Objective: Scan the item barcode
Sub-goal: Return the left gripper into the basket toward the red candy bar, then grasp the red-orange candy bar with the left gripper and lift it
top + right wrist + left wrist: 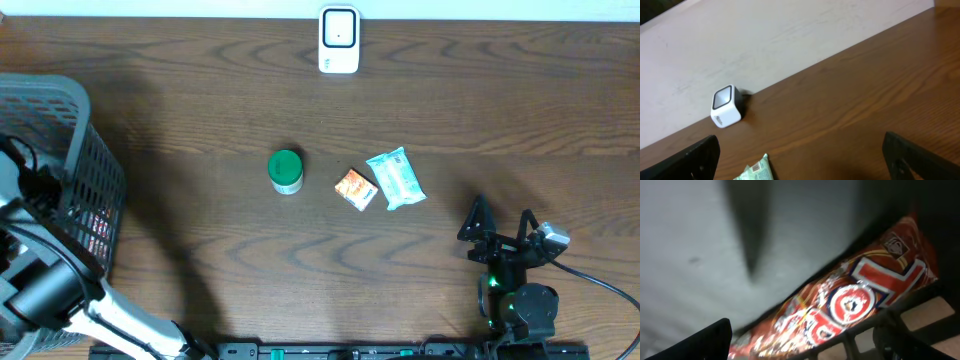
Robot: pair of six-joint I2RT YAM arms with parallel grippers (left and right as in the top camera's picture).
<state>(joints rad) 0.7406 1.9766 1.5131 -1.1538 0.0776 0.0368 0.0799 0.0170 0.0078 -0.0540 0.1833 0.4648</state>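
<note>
Overhead and left-wrist views: left hand [805, 347], released, hangs inside grey mesh basket [95, 150] over red foil snack packet [850, 302], probably the item to scan. Right hand [502, 226] rests released. White cube scanner [339, 40] stands at the far edge of the wooden desk [180, 110].

No legible text.
Red packet [855, 305], far left: big letters + round logo, too blurred to read. Print on orange pkt [356, 188] and mint pkt [397, 179], centre table, too small.

Shop checkout mock-up; barcode scanner [339, 40], shopping basket [100, 172].
</note>
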